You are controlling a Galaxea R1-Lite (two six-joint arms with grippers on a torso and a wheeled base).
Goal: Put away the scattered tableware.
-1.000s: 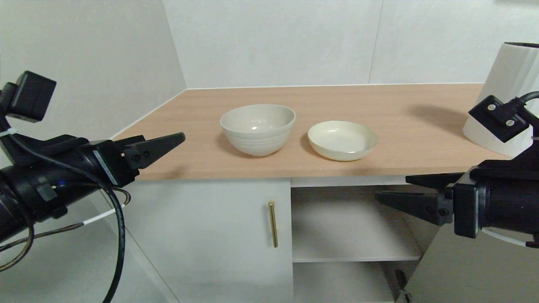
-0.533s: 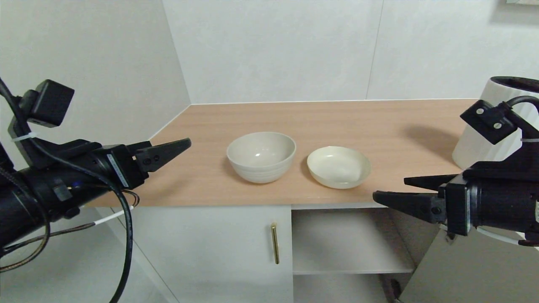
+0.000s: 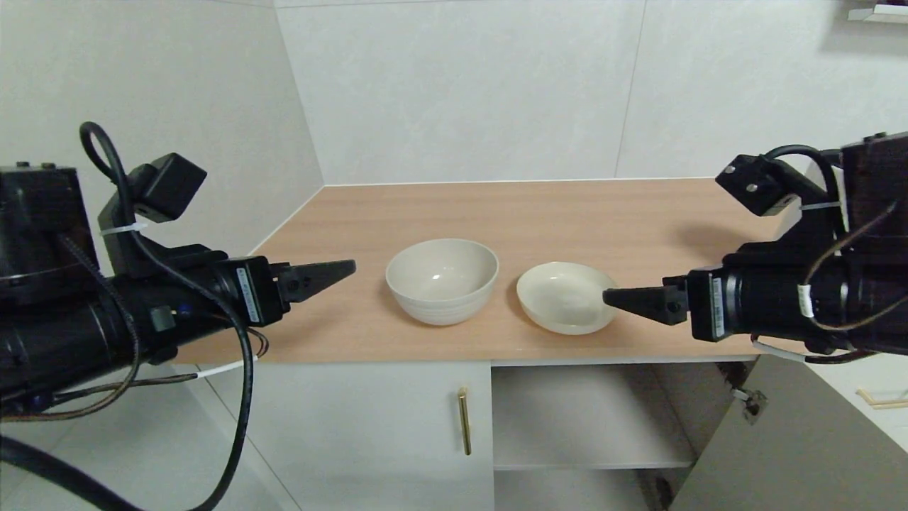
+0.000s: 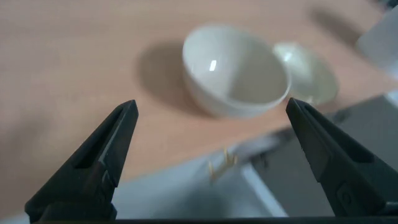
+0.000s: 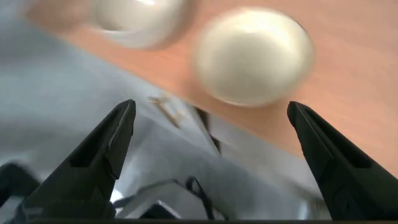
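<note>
A deep pale grey bowl (image 3: 440,279) stands on the wooden counter (image 3: 539,213), and a shallower cream bowl (image 3: 565,297) sits just to its right near the front edge. My left gripper (image 3: 333,271) hovers left of the deep bowl, open and empty. In its wrist view the deep bowl (image 4: 235,70) lies ahead between the spread fingers (image 4: 106,152), with the cream bowl (image 4: 309,72) behind. My right gripper (image 3: 621,298) hangs at the cream bowl's right rim, open and empty. Its wrist view shows the cream bowl (image 5: 254,55) ahead and the deep bowl (image 5: 138,18) at the edge.
Under the counter a white cabinet door with a brass handle (image 3: 463,420) is closed on the left. The right bay stands open, showing a white shelf (image 3: 589,433), and its door (image 3: 759,454) swings out at the right.
The head camera has tilted and risen, so the counter sits differently in view. Both grippers closed in on the bowls from either side.
</note>
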